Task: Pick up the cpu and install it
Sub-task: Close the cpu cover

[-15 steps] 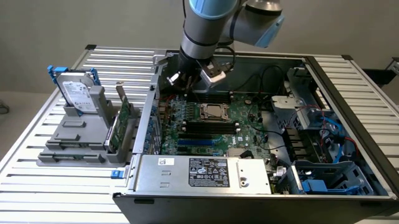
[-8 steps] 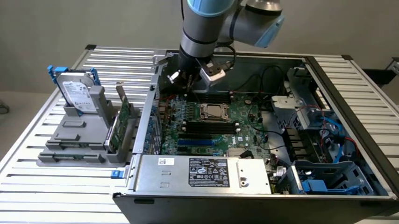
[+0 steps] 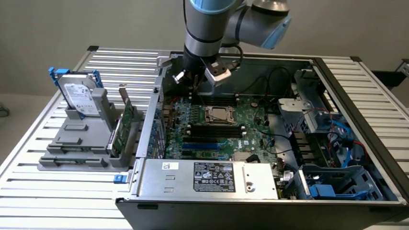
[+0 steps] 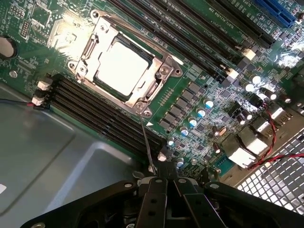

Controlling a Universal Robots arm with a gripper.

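The cpu lies flat inside the socket, its pale metal top framed by the socket's steel plate; so the placing looks done, and the step in hand seems to be securing it. The tool is closed, fingers together, and carries nothing; it hangs over the motherboard a little way off from the socket, beyond the socket's far side in the exterior view. A thin lever runs from the socket's corner out to just beside the tool's tips; whether they touch it I cannot tell. To do this well, I judge, the closed tips should bear on the lever alone and follow its swing steadily; a sideways slip would land on the small capacitors near the socket; the chip should sit level in the socket before any force goes on.
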